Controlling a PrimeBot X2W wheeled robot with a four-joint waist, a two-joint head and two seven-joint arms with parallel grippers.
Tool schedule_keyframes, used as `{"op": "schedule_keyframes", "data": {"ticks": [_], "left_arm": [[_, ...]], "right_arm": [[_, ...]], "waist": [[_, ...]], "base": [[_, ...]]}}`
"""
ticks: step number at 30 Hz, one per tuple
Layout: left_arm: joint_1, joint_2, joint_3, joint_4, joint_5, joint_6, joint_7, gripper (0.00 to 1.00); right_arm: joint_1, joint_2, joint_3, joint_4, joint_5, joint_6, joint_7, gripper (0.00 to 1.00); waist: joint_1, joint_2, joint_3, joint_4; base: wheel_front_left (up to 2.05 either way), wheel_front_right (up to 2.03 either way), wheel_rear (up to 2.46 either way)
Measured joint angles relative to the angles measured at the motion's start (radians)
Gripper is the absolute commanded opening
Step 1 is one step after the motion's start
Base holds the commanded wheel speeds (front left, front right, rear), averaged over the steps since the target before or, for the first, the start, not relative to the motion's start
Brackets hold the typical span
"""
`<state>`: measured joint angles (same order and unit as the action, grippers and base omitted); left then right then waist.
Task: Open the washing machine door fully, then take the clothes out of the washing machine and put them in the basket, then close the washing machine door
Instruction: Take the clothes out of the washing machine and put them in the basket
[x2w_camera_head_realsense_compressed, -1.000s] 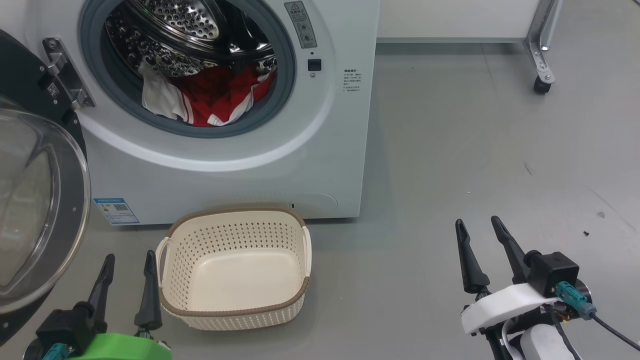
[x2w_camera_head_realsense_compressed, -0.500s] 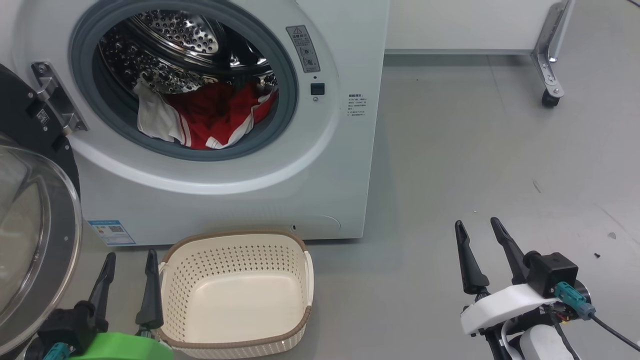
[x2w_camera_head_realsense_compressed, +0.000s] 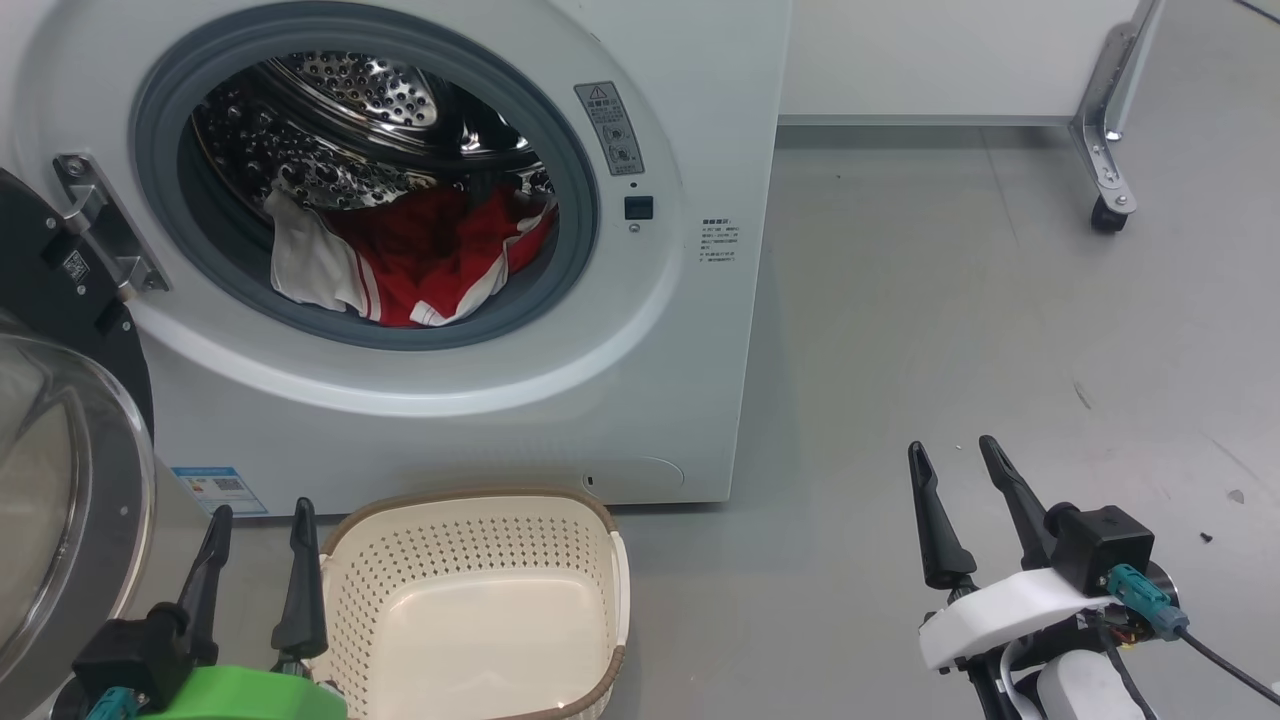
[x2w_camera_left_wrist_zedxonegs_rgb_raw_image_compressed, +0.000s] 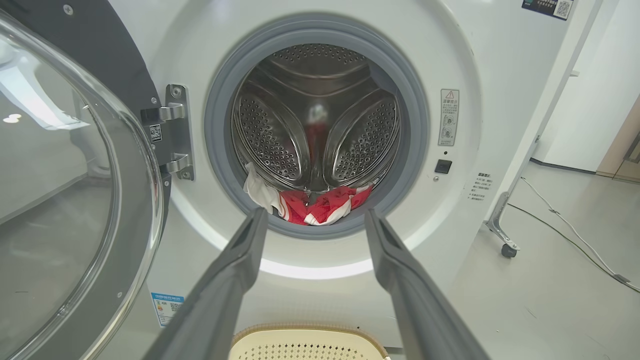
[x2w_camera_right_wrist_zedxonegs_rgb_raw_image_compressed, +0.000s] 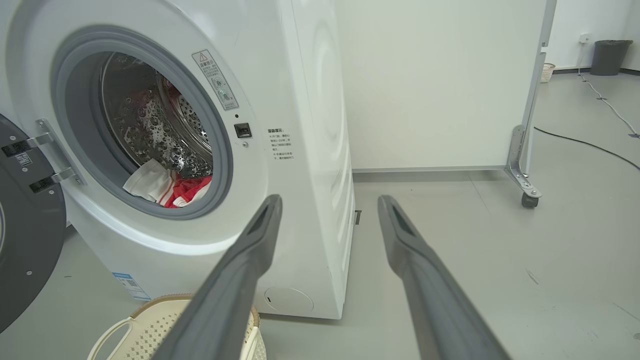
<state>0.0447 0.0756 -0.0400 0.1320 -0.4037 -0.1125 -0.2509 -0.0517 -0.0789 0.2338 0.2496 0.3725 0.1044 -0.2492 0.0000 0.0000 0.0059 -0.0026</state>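
The white washing machine (x2w_camera_head_realsense_compressed: 640, 400) stands ahead with its door (x2w_camera_head_realsense_compressed: 60, 480) swung wide to the left, glass bowl facing me. Red and white clothes (x2w_camera_head_realsense_compressed: 430, 265) lie heaped at the bottom front of the steel drum, also seen as clothes (x2w_camera_left_wrist_zedxonegs_rgb_raw_image_compressed: 320, 205) beyond the fingertips in the left wrist view. The cream basket (x2w_camera_head_realsense_compressed: 460, 497) sits on the floor in front of the machine, with nothing in it. My left gripper (x2w_camera_head_realsense_compressed: 262, 510) is open just left of the basket, holding nothing. My right gripper (x2w_camera_head_realsense_compressed: 951, 446) is open over bare floor, well right of the machine.
A white panel on a metal leg with a castor (x2w_camera_head_realsense_compressed: 1105, 215) stands behind the machine's right side. A dark cable (x2w_camera_right_wrist_zedxonegs_rgb_raw_image_compressed: 590, 145) runs across the floor at the far right, with a grey bin (x2w_camera_right_wrist_zedxonegs_rgb_raw_image_compressed: 610, 57) beyond it. Grey floor stretches to the machine's right.
The whole head picture has slid downward, so I have driven forward. Both grippers keep their places in that view and stay open. The clothes, the door and the basket have not shifted.
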Motion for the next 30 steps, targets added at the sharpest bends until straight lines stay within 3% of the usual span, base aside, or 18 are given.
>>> {"op": "schedule_keyframes", "data": {"ticks": [30], "left_arm": [[0.001,0.001,-0.023,0.016,0.011,-0.007,0.0,1.0]], "right_arm": [[0.0,0.006,0.002,0.01,-0.005,0.007,0.0,1.0]], "waist": [[0.0001,0.0,0.001,-0.002]], "base": [[0.04,-0.04,0.0]]}}
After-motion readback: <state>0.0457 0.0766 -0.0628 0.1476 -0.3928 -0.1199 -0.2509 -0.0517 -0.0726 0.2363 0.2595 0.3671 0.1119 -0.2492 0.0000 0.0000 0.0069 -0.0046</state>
